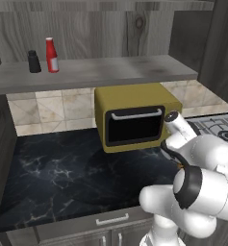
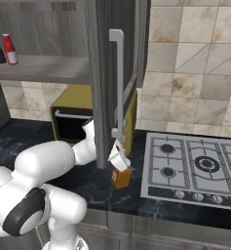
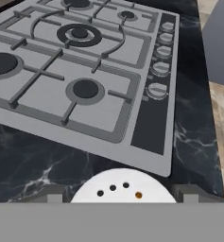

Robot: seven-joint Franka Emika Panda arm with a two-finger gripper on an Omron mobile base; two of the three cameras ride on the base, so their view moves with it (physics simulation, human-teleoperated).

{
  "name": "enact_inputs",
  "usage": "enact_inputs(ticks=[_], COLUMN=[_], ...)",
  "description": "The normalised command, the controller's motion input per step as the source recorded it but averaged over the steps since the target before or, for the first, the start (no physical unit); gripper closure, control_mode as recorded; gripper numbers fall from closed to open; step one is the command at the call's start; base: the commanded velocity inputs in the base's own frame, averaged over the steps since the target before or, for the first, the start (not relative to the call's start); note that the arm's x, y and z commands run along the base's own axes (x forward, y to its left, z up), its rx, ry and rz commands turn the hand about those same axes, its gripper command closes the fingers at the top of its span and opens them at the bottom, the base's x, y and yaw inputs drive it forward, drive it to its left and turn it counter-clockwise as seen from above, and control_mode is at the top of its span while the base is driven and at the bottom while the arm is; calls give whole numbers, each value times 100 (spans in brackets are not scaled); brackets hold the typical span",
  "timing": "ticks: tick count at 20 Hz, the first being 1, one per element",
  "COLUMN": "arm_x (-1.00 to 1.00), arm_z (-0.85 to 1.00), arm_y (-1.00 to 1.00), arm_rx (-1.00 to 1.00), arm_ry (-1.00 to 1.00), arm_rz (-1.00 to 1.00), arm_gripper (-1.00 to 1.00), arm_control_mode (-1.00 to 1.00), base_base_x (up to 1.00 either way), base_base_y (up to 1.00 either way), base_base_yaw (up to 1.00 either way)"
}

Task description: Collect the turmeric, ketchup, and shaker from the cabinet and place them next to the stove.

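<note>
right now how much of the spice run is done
In hand: the turmeric sits on the counter just left of the stove, with the hand around its white lid; the jaws' grip cannot be told. Nothing is released yet. Left: the ketchup and shaker stand on the cabinet shelf.

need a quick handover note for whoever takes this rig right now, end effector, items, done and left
End effector: directly over the turmeric, whose white lid sits between the fingers; from these views I cannot tell whether it grips the jar or has let go.
Turmeric: on the dark counter, just left of the stove, by the open cabinet door.
Ketchup and shaker: side by side on the cabinet shelf.
Done: turmeric brought beside the stove.
Left: confirm its release, then fetch ketchup and shaker.
</note>
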Motion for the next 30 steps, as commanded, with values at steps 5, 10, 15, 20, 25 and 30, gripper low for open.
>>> enact_inputs(ticks=[5, 10, 15, 20, 25, 30], arm_x=[-2, -1, 0, 0, -7, -2], arm_z=[-15, 1, 32, 59, 58, 49], arm_y=[5, 19, 22, 6, 14, 82], arm_rx=[0, -1, -5, -10, -12, -14], arm_ry=[-1, 0, 0, 0, 0, 0], arm_rz=[0, 0, 0, 0, 0, 5], arm_gripper=[-100, -100, -100, -100, -100, -100], arm_control_mode=[-100, -100, -100, -100, -100, -100], base_base_x=[0, 0, 0, 0, 0, 0], base_base_y=[0, 0, 0, 0, 0, 0], base_base_yaw=[0, 0, 0, 0, 0, 0])
